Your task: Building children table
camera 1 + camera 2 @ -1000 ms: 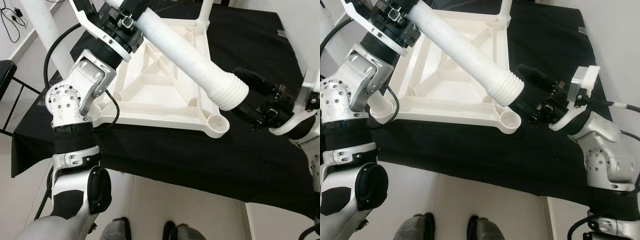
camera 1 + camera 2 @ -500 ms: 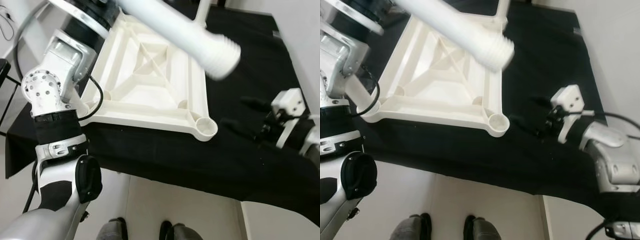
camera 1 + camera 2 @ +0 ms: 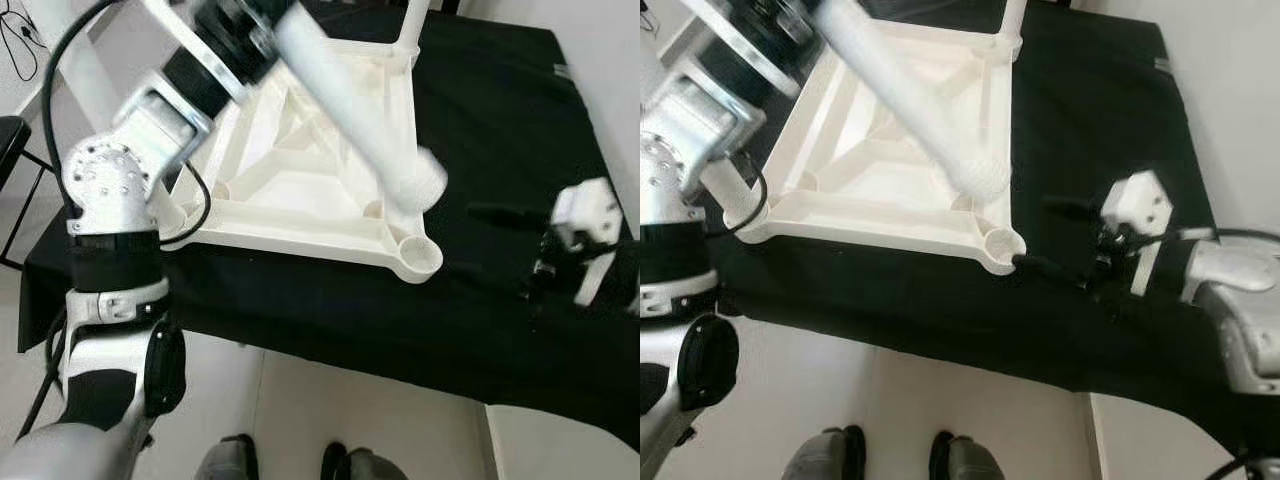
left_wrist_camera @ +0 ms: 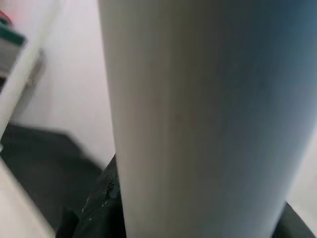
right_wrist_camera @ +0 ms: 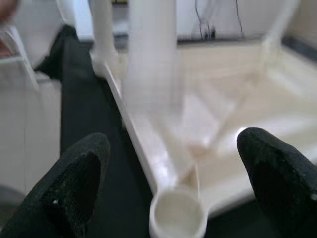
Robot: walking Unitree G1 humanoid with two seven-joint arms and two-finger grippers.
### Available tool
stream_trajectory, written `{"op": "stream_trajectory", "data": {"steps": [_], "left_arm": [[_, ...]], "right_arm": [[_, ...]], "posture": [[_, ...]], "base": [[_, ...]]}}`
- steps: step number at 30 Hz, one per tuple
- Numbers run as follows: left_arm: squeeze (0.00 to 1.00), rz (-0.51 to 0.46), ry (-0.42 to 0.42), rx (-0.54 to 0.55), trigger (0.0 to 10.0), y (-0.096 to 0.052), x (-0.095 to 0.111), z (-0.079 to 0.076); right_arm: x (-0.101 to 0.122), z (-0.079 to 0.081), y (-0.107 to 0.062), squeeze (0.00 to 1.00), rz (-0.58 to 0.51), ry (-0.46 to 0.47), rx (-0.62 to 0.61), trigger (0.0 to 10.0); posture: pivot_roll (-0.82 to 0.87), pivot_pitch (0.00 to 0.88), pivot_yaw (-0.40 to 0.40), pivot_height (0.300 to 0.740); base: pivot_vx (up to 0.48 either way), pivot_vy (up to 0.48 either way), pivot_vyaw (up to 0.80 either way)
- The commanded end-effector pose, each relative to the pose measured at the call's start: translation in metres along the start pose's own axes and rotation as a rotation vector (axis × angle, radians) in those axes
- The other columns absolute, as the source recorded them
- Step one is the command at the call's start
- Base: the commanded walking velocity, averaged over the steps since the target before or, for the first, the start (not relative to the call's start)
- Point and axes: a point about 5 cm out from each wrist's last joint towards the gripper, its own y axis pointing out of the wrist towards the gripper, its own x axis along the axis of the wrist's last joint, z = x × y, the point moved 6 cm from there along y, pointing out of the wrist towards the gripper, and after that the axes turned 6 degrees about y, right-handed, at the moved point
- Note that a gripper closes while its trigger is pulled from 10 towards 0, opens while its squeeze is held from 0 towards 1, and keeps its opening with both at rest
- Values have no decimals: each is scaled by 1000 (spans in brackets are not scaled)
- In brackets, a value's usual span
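- On the black cloth (image 3: 500,120) lies the tabletop (image 3: 300,170), upside down, its ribbed underside up and a round socket (image 3: 418,256) at the near right corner, open and unfilled.
- The left gripper (image 3: 235,30) grasps the leg (image 3: 350,110) near its upper end; the wrist view shows the smooth white tube (image 4: 198,119) clamped close against the camera.
- The leg's long axis slants down from the far left toward the near right, and its ribbed end (image 3: 980,175) hovers over the frame just inside that corner, near the socket but not yet in it.
- Judged from this, the coming move turns on tipping the leg upright and shifting its end outward over the socket.
- The right gripper (image 3: 1040,235) waits just beside the corner with its fingers spread wide and holding nothing; its wrist view looks straight at the socket (image 5: 177,214) between its fingertips (image 5: 74,173).
- The right arm is the nearer one to the socket; the left carries the leg.
- The tabletop and leg are hard, glossy white plastic; the frame has diagonal ribs and rounded corners, and another leg (image 3: 410,20) stands at the far corner.
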Motion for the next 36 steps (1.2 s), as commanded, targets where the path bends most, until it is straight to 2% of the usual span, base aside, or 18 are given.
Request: {"op": "stream_trajectory", "data": {"steps": [1,2,4,6,8,10,11,12,13,14,15,17,25,27,30,32,34,36], "left_arm": [[0,101,152,-71,0,3,-23,-13],[0,157,226,-107,0,1,-37,-17],[0,157,226,-107,0,1,-37,-17],[0,248,327,-186,0,-4,-64,-25],[0,248,327,-186,0,-4,-64,-25],[0,253,346,-261,0,-6,-79,-37],[0,253,346,-261,0,-6,-79,-37],[0,254,376,-299,0,-6,-85,-43],[0,242,391,-323,0,-6,-86,-46],[0,242,391,-323,0,-6,-86,-46],[0,235,399,-334,0,-5,-85,-48],[0,190,394,-369,0,-4,-75,-54],[0,112,340,-499,0,-7,-53,-72],[0,82,310,-563,0,-12,-44,-80],[0,27,230,-745,0,-27,-27,-100],[0,44,201,-812,0,-33,-26,-107],[0,44,201,-812,0,-33,-26,-107],[0,117,162,-931,0,-46,-31,-119]], "right_arm": [[6,6,6,1000,-38,11,43,10000],[6,8,12,1000,-46,15,58,10000],[6,8,12,1000,-46,15,58,10000],[6,19,29,1000,-71,33,113,10000],[6,19,29,1000,-71,33,113,10000],[10,44,65,1000,-154,98,219,10000],[10,44,65,1000,-154,98,219,10000],[9,54,83,1000,-178,126,251,10000],[6,56,97,741,-183,145,243,10000],[6,56,97,741,-183,145,243,10000],[4,55,105,384,-180,152,230,10000],[0,49,114,0,-177,161,194,10000],[1,49,121,0,-198,197,197,10000],[0,58,123,0,-196,217,245,10000],[-3,81,130,0,-188,243,350,10000],[-3,87,134,0,-189,251,370,10000],[-3,87,134,0,-189,251,370,10000],[0,93,143,0,-204,261,396,10000]], "posture": [[-14,211,-68,740],[-13,211,-69,740],[-13,211,-69,740],[-15,212,-69,740],[-15,212,-69,740],[-19,210,-69,740],[-19,210,-69,740],[-13,211,-71,740],[-12,211,-71,740],[-12,211,-71,740],[-14,211,-71,740],[-14,209,-74,740],[-14,206,-75,740],[-16,204,-74,740],[-18,200,-74,740],[-17,200,-75,740],[-17,200,-75,740],[-14,195,-74,740]], "base": [[0,0,0],[0,0,0],[0,0,0],[0,0,0],[0,0,0],[0,0,0],[0,0,0],[0,0,0],[0,0,0],[0,0,0],[0,0,0],[0,0,0],[0,0,0],[0,0,0],[0,0,0],[0,0,0],[0,0,0],[0,0,0]]}}
